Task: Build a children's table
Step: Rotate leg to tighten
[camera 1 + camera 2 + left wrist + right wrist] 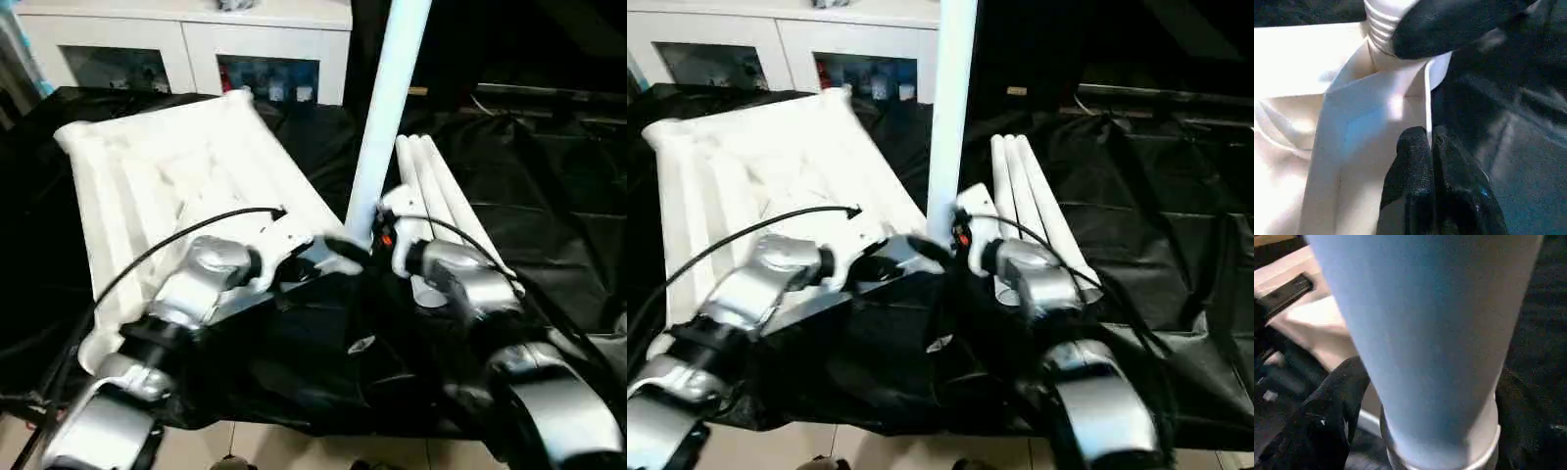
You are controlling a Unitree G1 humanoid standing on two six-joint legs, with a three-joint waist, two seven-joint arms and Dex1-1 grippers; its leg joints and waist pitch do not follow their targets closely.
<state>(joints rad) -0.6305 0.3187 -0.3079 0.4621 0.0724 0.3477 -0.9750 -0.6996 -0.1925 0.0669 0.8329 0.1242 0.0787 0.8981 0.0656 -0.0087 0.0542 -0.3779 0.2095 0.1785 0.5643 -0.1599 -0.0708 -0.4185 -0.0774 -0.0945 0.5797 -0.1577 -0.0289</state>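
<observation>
One tabletop (176,166) is seen lying underside up on the black-covered table (549,186), at the left. Its near corner edge is pinched by the left tool (1429,142), fingers together. An upright leg (387,117) is seated in that corner socket. The right tool (384,233) is spread apart around its base. Three legs (436,191) are laid just right.

White glass-doored cabinet (196,44), black cloth (549,196)

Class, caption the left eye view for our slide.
Upright white tube leg standing at the upturned white ribbed plastic tabletop's corner, three spare legs beside.
</observation>
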